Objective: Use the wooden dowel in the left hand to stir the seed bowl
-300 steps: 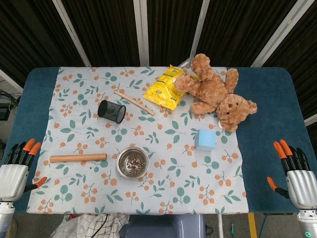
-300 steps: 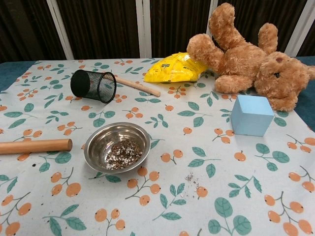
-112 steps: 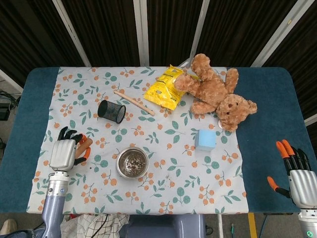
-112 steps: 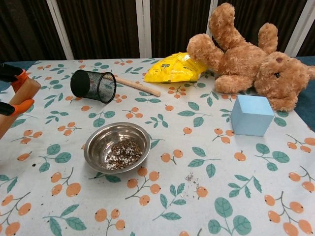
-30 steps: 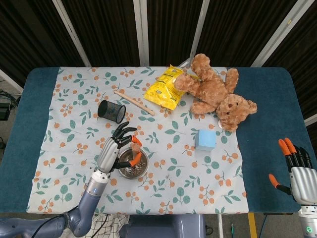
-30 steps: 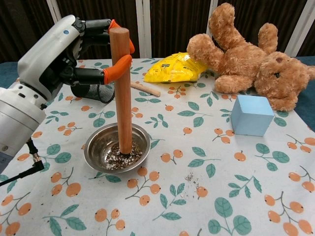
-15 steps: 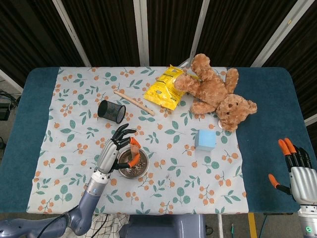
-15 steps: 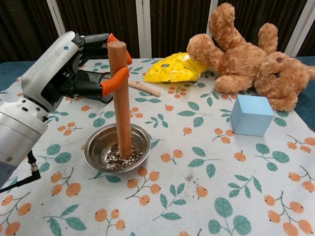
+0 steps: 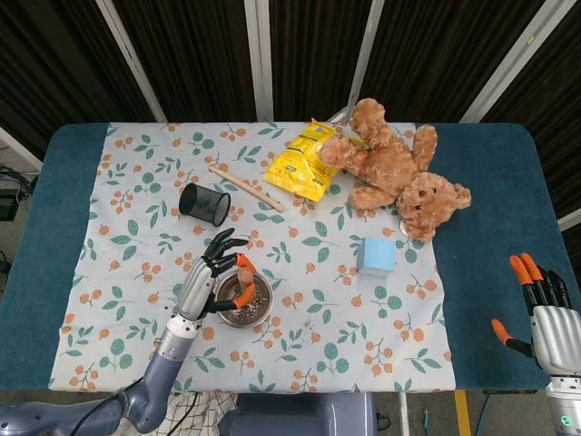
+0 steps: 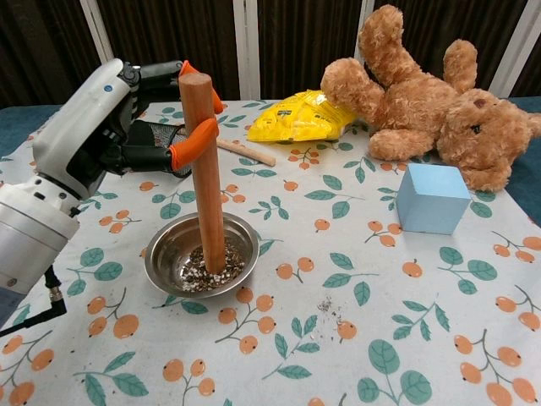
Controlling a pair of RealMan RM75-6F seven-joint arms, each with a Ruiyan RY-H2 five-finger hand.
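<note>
My left hand (image 10: 93, 135) (image 9: 201, 277) grips the thick wooden dowel (image 10: 204, 186) near its top and holds it upright. The dowel's lower end stands among the seeds in the steel seed bowl (image 10: 171, 256) (image 9: 258, 311), left of the table's middle. In the head view only the dowel's top end (image 9: 243, 270) shows, between the orange fingertips. My right hand (image 9: 549, 327) hovers open off the table's right front corner, fingers spread and holding nothing; the chest view does not show it.
A black mesh cup (image 10: 159, 147) lies on its side behind the bowl, a thin stick (image 10: 243, 151) beside it. Further right are a yellow snack bag (image 10: 296, 117), a brown teddy bear (image 10: 423, 101) and a light blue block (image 10: 431, 198). A few spilled seeds (image 10: 331, 309) lie right of the bowl.
The left hand and the dowel's top have shifted slightly left over the last second, with the lower end staying in the seeds. The right hand has not moved.
</note>
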